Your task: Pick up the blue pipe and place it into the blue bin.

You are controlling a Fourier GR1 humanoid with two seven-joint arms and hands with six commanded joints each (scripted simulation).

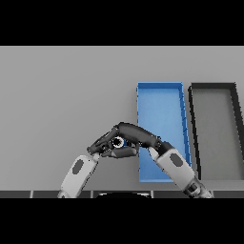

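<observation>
Only a small part of the blue pipe [122, 142] shows, with a pale ring end beside it, just left of the blue bin [162, 102]. My right hand [138, 135] reaches in from the lower right across the bin's near right corner. Its fingers arch over the pipe and its thumb curls under it, so it is shut on the pipe. My left hand [98, 146] comes in from the lower left, with straight fingers pointing at the pipe and its fingertips next to the right hand's. Most of the pipe is hidden by the hands.
A black bin [233, 102] stands right of the blue bin, almost touching it. Both bins are long and run away from me. Bare grey table stretches to the left and behind the hands.
</observation>
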